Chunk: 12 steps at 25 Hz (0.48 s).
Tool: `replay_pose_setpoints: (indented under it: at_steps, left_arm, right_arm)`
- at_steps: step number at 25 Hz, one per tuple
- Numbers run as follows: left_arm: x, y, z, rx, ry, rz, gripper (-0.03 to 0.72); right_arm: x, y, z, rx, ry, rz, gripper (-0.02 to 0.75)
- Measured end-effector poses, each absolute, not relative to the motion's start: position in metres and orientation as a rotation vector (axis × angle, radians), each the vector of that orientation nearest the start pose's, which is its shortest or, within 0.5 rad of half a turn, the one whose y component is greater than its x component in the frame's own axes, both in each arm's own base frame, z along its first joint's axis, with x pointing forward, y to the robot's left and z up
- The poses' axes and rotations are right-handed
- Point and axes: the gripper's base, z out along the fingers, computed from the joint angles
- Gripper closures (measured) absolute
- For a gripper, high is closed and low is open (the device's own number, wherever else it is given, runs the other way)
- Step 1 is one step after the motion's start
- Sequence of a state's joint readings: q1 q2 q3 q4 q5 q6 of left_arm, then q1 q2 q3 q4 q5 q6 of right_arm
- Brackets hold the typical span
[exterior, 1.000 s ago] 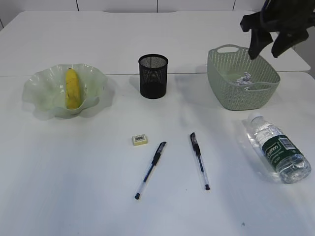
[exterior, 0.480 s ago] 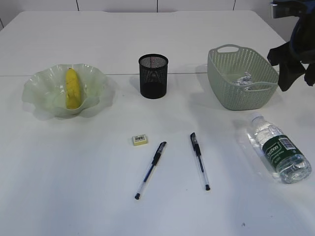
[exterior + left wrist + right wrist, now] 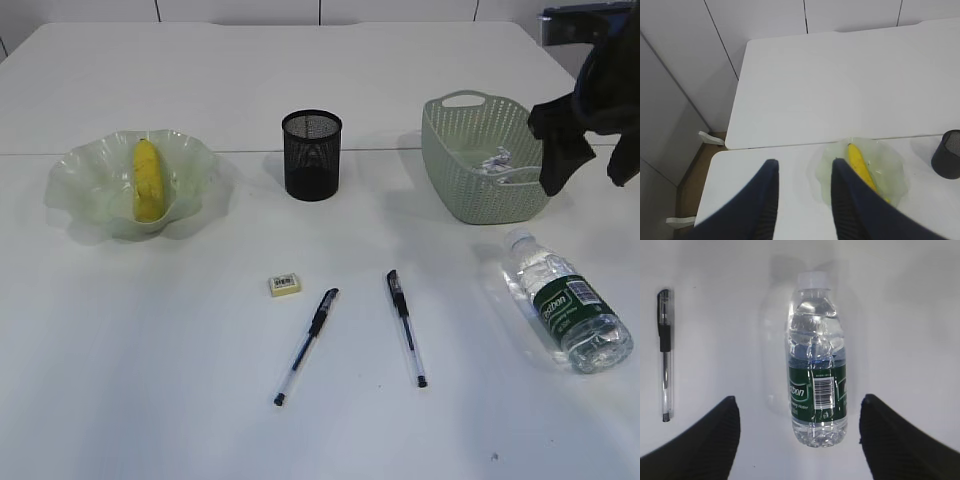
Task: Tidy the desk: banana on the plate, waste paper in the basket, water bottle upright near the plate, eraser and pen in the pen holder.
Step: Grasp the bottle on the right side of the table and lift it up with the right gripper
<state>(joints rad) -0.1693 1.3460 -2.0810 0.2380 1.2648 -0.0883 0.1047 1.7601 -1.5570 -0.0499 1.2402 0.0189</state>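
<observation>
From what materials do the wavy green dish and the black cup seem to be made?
The pale green ruffled dish looks like translucent glass, perhaps plastic: the tabletop shows through its glossy rim. The black cylindrical cup looks like matte wire mesh: fine holes cover its wall.

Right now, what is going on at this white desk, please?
A two-armed robot is tidying the desk. The banana already lies on the plate and the waste paper is in the basket. The right end effector hangs open above the water bottle, which lies on its side. Two pens and the eraser lie outside the pen holder. The left end effector holds nothing.
</observation>
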Motion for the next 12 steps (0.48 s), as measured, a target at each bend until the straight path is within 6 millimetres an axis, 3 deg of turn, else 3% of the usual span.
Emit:
replay_pose_setpoints:
  at_steps: [12]
  left_arm:
    - [0.206,-0.018,0.57,0.026,1.99,0.063,0.446]
  right_arm:
    - [0.39,0.035,0.23,-0.176,3.077,-0.1,0.169]
